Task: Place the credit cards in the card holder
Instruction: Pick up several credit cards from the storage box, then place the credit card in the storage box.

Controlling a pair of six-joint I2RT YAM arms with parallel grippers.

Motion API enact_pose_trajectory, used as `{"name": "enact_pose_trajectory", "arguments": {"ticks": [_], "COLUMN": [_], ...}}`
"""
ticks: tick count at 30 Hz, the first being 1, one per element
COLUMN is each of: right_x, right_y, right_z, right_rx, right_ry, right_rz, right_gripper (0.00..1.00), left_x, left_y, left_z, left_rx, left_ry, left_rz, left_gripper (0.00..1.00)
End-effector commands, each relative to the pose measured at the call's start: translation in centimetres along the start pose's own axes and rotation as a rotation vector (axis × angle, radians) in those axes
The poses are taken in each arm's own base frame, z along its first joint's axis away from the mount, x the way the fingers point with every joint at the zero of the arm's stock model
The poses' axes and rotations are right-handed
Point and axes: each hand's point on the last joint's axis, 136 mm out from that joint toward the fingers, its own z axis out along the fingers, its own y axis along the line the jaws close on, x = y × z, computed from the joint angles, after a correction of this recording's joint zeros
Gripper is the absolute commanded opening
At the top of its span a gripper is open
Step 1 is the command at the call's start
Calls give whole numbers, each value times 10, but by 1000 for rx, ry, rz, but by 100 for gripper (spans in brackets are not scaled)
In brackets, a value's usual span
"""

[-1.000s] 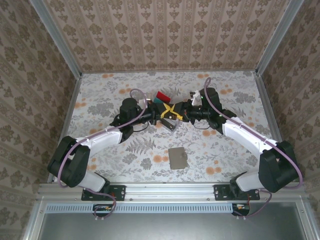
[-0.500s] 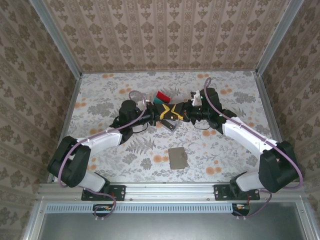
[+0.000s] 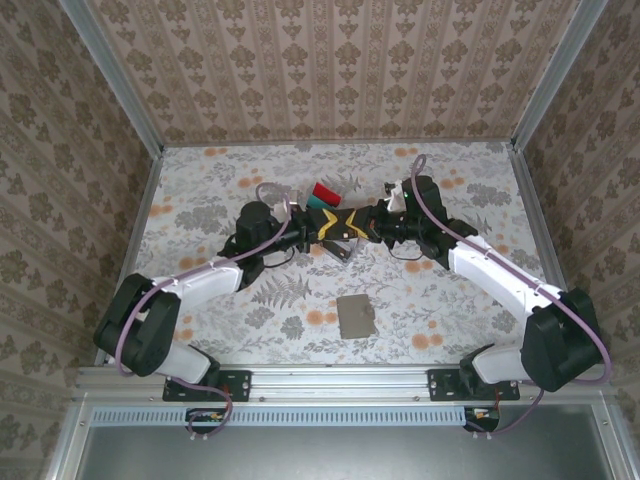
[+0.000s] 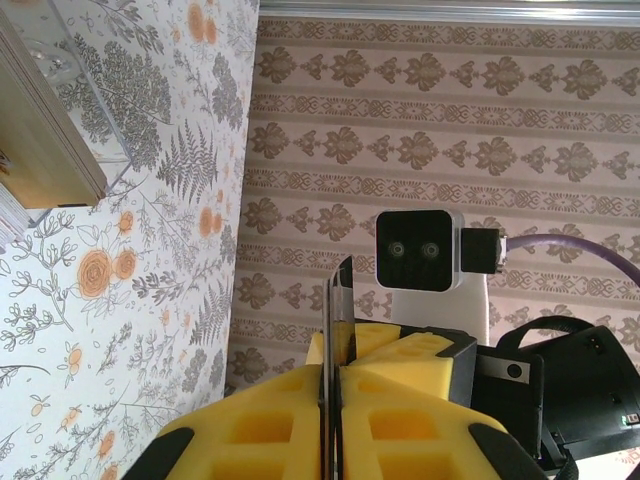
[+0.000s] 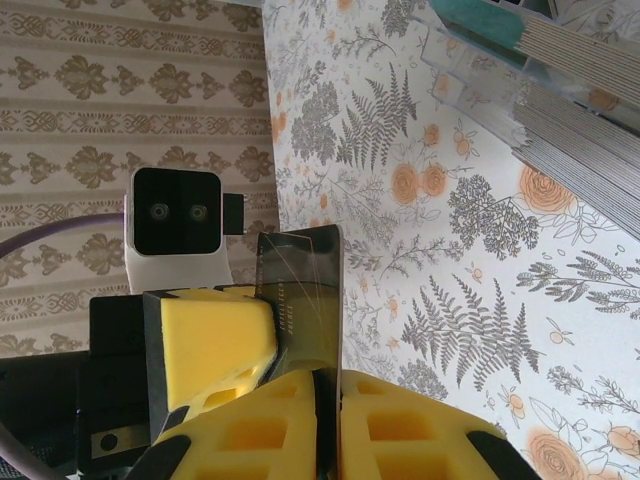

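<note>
A dark credit card (image 5: 305,290) is held roughly flat over the middle of the table, pinched from both sides. My left gripper (image 3: 333,227) is shut on it; in the left wrist view the card (image 4: 338,300) shows edge-on between the yellow pads of that gripper (image 4: 330,375). My right gripper (image 3: 357,227) faces it and is shut on the same card, whose face shows beyond its pads (image 5: 328,380). The card holder (image 3: 355,315), a flat grey-brown square, lies shut on the table nearer the bases. A red card (image 3: 325,189) and a teal card (image 3: 319,202) stand just behind the grippers.
A clear slotted rack (image 5: 470,60) with a teal card in it and a grey stack (image 5: 580,110) sit close by the right gripper. Patterned walls and metal rails enclose the table.
The right gripper's jaws have closed onto the dark card that the left gripper holds. Both grippers have moved slightly apart.
</note>
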Motion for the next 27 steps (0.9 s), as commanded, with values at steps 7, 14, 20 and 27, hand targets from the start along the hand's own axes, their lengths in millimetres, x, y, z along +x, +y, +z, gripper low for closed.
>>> {"name": "enact_pose_trajectory", "arguments": {"ticks": [7,14,20,27], "right_x": [-5,-12,-9,14], "right_y": [-30,-19,-26,-56], "right_z": [-8,-11,5,54], "right_rx": [147,130,273,508], "right_ry": [-52,-76,6,247], "right_rz": [-5,-136,-605,-1148], "right_gripper": [8,7,8,6], "left_x": [-13,-23,-30,-35], "left_y": [-26,12,52,59], "left_z": [-21,-42,-95,-146], "left_rx": [59,-99,-356,-454], "left_ry": [-80,-170,-325,-452], "left_rz": [78,47,62,102], "left_gripper": [11,0,0,0]}}
